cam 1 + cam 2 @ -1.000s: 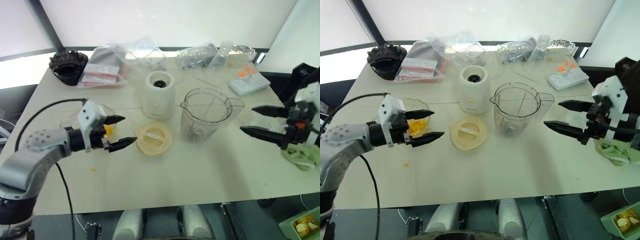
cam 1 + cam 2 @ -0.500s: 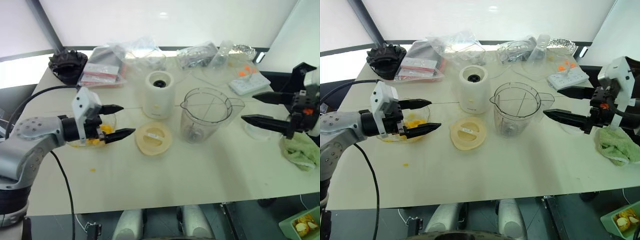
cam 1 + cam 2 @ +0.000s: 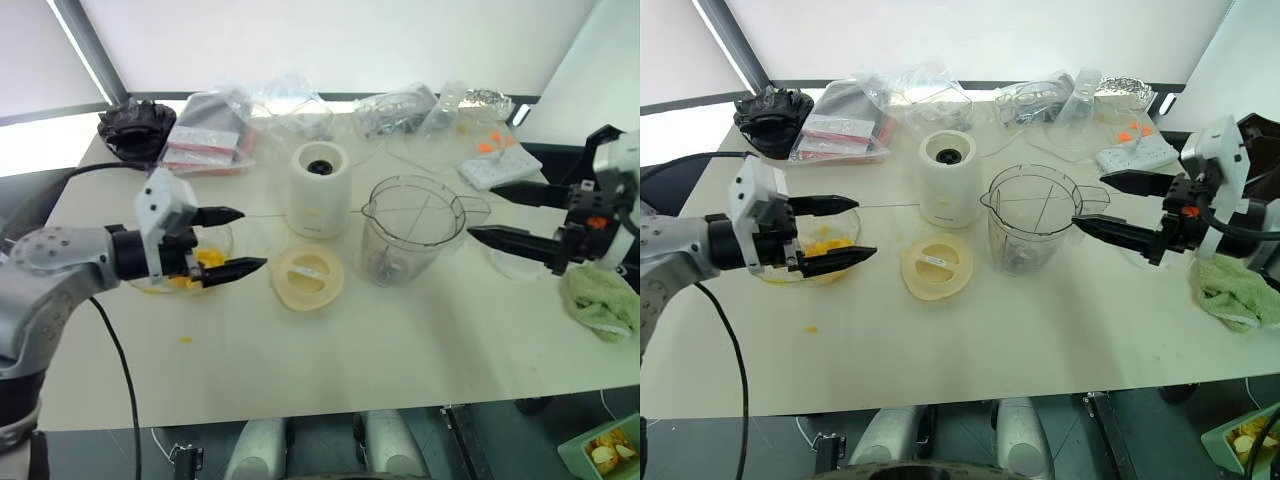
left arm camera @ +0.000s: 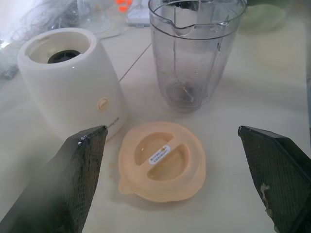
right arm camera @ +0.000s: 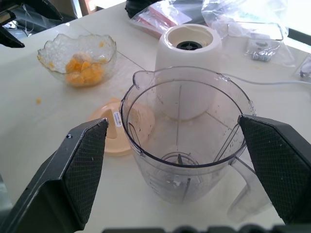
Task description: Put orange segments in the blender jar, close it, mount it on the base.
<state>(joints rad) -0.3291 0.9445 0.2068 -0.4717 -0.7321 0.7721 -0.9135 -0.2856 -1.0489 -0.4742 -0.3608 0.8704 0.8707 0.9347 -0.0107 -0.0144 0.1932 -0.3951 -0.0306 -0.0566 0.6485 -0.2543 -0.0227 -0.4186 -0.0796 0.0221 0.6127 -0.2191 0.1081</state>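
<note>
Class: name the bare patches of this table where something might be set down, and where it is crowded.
Bare: the near strip in front of the lid and jar. Crowded: the far edge, with bags and power strip behind the base.

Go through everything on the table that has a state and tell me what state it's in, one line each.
blender jar: upright, lid off, empty
lid: flat on the table
base: upright, socket bare
orange segments: in the glass dish
left gripper: jaws open, empty
right gripper: jaws open, empty
</note>
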